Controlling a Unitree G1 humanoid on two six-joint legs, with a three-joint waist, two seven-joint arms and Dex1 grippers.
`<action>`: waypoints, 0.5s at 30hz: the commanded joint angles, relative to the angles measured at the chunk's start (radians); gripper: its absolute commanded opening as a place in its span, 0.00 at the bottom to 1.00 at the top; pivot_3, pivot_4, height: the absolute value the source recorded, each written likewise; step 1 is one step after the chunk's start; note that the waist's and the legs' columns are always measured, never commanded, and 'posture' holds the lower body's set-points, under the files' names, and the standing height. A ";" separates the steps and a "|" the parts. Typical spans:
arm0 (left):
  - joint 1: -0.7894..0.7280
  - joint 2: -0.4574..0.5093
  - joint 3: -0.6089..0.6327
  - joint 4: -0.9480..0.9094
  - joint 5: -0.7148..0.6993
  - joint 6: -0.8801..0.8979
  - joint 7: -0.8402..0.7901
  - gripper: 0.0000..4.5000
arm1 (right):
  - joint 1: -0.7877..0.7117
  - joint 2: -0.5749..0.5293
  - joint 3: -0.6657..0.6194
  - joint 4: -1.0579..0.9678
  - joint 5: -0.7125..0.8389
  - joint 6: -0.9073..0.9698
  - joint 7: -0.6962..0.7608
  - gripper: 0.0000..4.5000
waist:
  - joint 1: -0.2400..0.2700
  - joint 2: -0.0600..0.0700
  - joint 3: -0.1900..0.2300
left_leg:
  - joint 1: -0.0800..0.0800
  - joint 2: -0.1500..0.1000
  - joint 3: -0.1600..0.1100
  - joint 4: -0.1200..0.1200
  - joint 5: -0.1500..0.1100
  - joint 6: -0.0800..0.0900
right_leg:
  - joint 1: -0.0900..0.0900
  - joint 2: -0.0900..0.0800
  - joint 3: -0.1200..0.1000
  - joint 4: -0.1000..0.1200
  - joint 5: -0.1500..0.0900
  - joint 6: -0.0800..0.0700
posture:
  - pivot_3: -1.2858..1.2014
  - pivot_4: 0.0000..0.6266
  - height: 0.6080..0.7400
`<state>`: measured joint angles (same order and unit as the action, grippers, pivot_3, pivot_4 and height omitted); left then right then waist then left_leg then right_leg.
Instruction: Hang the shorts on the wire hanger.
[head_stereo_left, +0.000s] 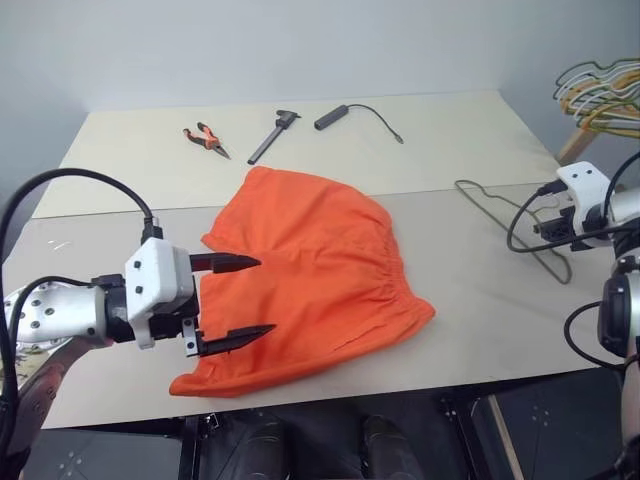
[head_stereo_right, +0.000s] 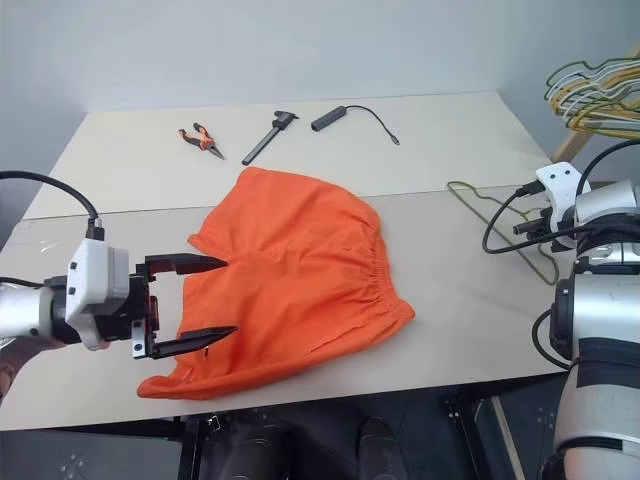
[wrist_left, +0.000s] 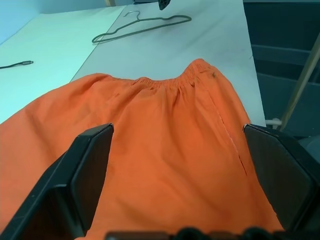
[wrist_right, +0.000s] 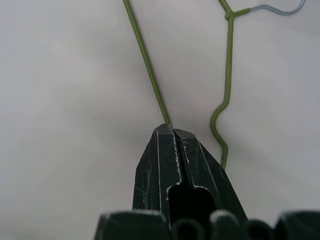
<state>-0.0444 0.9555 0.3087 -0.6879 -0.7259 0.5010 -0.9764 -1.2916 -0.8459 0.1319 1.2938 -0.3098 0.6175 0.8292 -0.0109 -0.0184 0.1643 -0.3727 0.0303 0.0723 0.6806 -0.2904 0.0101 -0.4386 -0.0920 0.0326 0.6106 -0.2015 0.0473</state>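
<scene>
The shorts (head_stereo_left: 310, 275) are lying flat on the worktop (head_stereo_left: 120, 170), long axis running from the near-left hem to the waistband at the far right. The left gripper (head_stereo_left: 235, 297) is hovering over their near-left edge, jaws spread wide and empty, so it is the nearer arm. The wire hanger (head_stereo_left: 510, 225) is lying well to the right of the shorts, and the right gripper (wrist_right: 172, 131) is shut and empty just above it. One pair of shorts, one wire hanger.
</scene>
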 joint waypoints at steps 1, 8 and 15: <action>-0.008 -0.007 -0.006 -0.007 0.005 -0.026 -0.007 1.00 | 0.000 -0.050 0.017 -0.068 -0.002 -0.090 0.067 0.01 | -0.004 0.000 0.000 | 0.000 0.000 0.000 0.000 0.000 0.000 | 0.000 0.000 0.000 0.000 0.000 0.000 | 0.53 0.21 1.00; -0.014 -0.008 0.007 0.026 0.017 -0.015 0.002 1.00 | 0.060 -0.050 0.018 -0.142 0.022 -0.135 0.157 0.01 | -0.017 0.000 0.000 | 0.001 0.000 0.000 0.001 0.000 0.000 | 0.000 0.000 0.000 0.000 0.000 0.000 | 0.52 0.23 1.00; 0.037 0.004 0.078 -0.020 -0.029 0.040 0.027 1.00 | 0.084 -0.060 0.036 -0.155 0.011 -0.100 0.169 0.01 | -0.031 -0.003 0.009 | 0.001 0.001 -0.001 0.002 -0.001 0.001 | 0.000 0.000 0.001 0.000 0.001 0.000 | 0.53 0.35 1.00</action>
<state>-0.0174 0.9492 0.3463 -0.6651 -0.7275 0.5301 -0.9569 -1.2083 -0.8809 0.1646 1.1666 -0.2940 0.5080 0.9887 -0.0423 -0.0216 0.1729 -0.3712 0.0311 0.0716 0.6824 -0.2913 0.0116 -0.4383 -0.0917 0.0333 0.6108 -0.2009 0.0471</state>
